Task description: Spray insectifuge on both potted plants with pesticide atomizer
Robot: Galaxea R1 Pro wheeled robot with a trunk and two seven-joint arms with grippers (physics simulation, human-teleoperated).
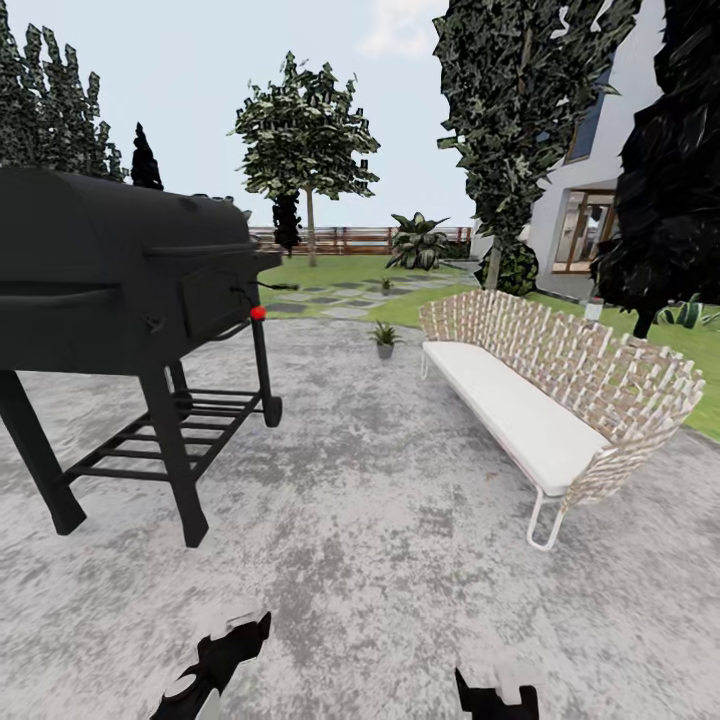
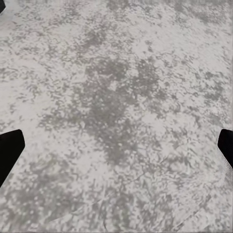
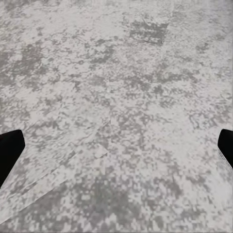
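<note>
Approach step: both the left gripper [image 2: 116,145] and right gripper [image 3: 116,145] hang with fingers spread and empty over the grey paving [image 1: 380,560]; one potted plant [image 1: 385,337] stands just beyond the sofa's [image 1: 540,400] far end, so next locate the atomizer.

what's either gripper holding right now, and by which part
Nothing. In both wrist views the left gripper and right gripper stand open, fingers wide apart, with just grey paving between them.
</note>
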